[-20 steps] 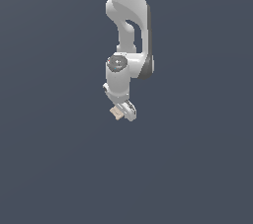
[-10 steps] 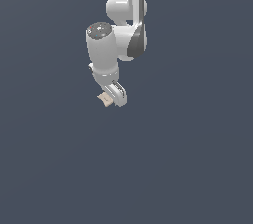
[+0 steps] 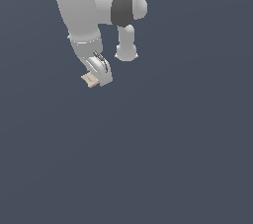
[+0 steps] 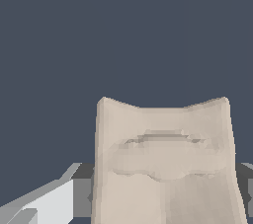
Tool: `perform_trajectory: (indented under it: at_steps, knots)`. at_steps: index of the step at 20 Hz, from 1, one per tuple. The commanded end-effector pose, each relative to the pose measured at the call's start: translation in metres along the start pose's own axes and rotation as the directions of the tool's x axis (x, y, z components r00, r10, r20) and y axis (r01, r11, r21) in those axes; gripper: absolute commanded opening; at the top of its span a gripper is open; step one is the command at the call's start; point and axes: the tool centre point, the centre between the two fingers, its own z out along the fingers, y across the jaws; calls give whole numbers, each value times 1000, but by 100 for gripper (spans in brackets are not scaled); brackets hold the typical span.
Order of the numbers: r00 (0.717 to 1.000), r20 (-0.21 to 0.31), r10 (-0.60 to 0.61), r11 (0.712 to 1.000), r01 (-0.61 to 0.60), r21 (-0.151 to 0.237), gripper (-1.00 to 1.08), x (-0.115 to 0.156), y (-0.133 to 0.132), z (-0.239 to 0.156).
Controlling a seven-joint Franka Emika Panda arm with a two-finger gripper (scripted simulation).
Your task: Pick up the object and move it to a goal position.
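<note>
Since the frame a second ago the arm has swung toward the exterior view's left and upward, carrying its load along; the wrist body now looms large near the top of that view.

Gripper: jaws spread wide, clamped on the object, a small tan block. It pokes out on the exterior view's left side of the white finger. In the wrist view the object fills the lower middle, its notched edge facing away from the camera, a grey-white finger just beside it.

Block is clear of any surface; only flat dark background shows around it.

Step in hand, by my reading: transport, with the pick done. No goal marker shows in either view, so I cannot tell how far remains.

Next move calls for a steady hold while travelling, since the block is held near its edge and could slip or twist, with release only once over the goal.
</note>
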Motion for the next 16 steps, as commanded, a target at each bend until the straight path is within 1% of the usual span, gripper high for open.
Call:
perform_trajectory:
  at_steps: [1,8,12,16]
  knots:
    - [1000,1,-1,1000,1,-1,-100,6,7,-21]
    - [1000,0,-2,1000,2,-2,-100,18,19,-61]
    - [1000,0,-2,1000,2,-2,-100,22,21,-72]
    - [1000,0,-3,1000,3,-1,-100,24,21,-75]
